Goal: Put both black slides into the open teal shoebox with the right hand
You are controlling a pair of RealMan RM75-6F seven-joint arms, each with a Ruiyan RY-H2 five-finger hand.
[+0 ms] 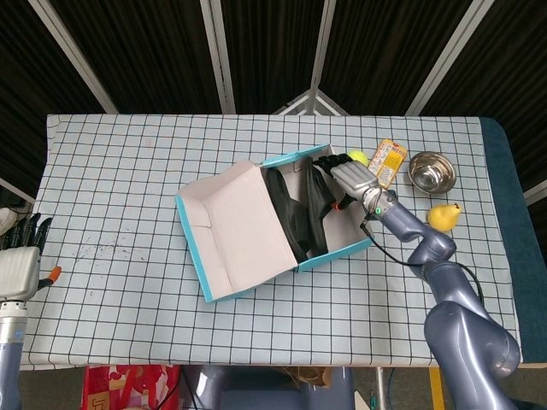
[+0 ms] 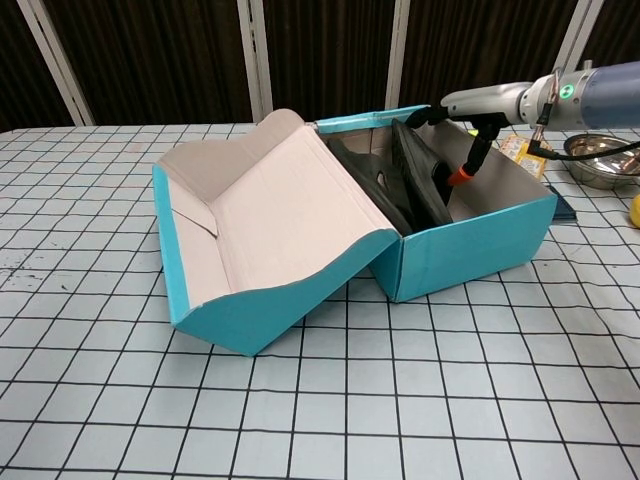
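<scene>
Upper right of the head view: a steel bowl (image 1: 431, 172), a yellow packet (image 1: 389, 161), a small yellow-green ball (image 1: 359, 157) and a yellow pear (image 1: 444, 216) are sitting on the checked bench (image 1: 128, 171). Both black slides (image 1: 299, 209) are lying inside the teal shoebox (image 1: 342, 253), lid hanging open at left. The right hand (image 1: 355, 180) is reaching over the box's far rim, fingers (image 1: 332, 161) touching the right slide; grip unclear. The left hand (image 1: 19, 265) is idling at lower left, holding nothing.

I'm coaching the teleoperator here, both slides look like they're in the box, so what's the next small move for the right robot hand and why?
Probably let go and lift the right robot hand straight up. Both black slides already sit inside the teal shoebox, and the hand is over the box's far rim at the second, upright slide. From these views I can't tell whether its fingers grip it.
</scene>
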